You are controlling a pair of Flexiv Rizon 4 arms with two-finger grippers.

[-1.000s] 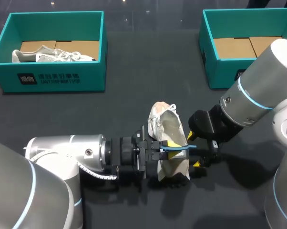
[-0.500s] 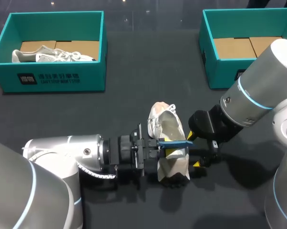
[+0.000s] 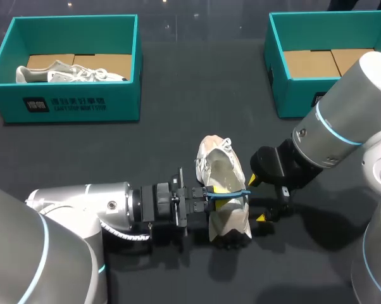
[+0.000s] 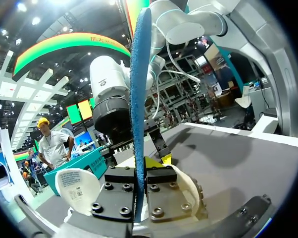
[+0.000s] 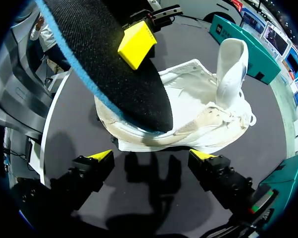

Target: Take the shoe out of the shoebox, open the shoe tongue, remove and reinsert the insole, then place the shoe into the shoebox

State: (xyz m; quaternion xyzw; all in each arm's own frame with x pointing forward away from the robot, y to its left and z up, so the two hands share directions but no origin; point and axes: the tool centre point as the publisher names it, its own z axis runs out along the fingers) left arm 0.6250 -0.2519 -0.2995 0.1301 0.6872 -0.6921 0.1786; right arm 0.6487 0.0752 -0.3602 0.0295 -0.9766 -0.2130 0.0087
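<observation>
We look down on a dark grey, matte tabletop (image 3: 178, 158) that spans the head view from left to right. Soft shadows lie on it near the middle and at the near right.

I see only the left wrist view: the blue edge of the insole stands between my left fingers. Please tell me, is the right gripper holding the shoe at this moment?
Observer: No. In the right wrist view the right gripper is open. The white shoe lies on the table ahead of its fingers, not between them, beneath the insole that your left gripper holds.
Operator: Thank you. Which shoebox is free for the shoe?
Observer: In the head view the right shoebox holds only cardboard. The left shoebox already contains another shoe.
</observation>
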